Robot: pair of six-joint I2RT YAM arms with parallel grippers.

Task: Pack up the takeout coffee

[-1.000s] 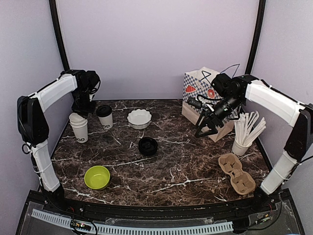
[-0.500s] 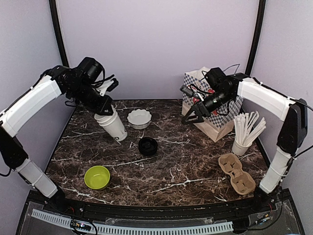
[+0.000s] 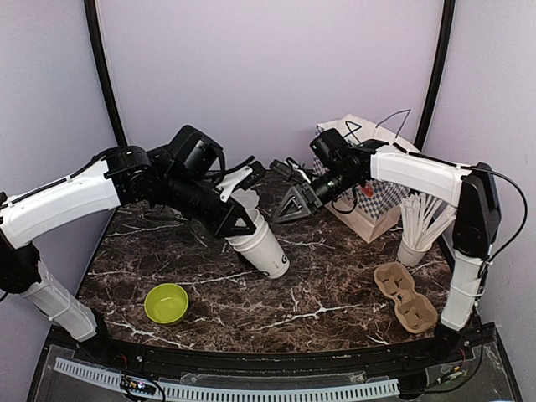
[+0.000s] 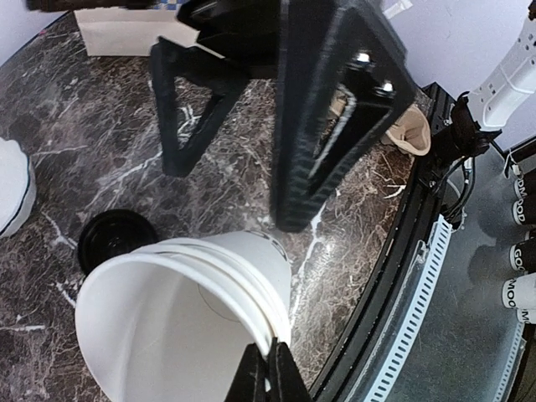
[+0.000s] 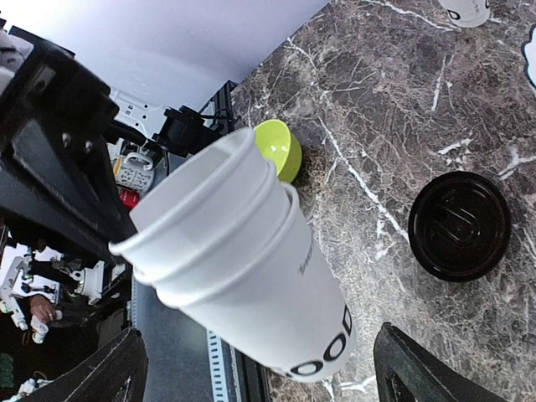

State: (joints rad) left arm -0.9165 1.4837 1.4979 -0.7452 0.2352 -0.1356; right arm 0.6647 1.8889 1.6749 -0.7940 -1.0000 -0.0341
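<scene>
Left gripper (image 3: 245, 225) has its jaws together, pinched on the rim of a nested stack of white paper cups (image 3: 264, 249). The stack has no lid, is tilted, and its black lettering shows low on the side. In the top view it is mid-counter, mouth up toward the left arm. Its base is clear of the counter (image 3: 335, 276).

Right gripper (image 3: 289, 191) has its jaws wide apart and holds nothing. It is just beside the stack on the far side. In the right wrist view the stack shows between its two fingers (image 5: 117, 373), with no contact seen.

A black lid (image 5: 459, 224) lies flat on the counter near the stack's base. A green bowl (image 3: 166, 302) sits front-left. A white scalloped bowl (image 4: 12, 188) is cut off at the edge of the left wrist view.

On the right are a checkered paper bag (image 3: 373, 209), a white cup of straws (image 3: 414, 243) and a cardboard cup carrier (image 3: 406, 295). Another white cup (image 5: 465, 8) is cut off at the top of the right wrist view.
</scene>
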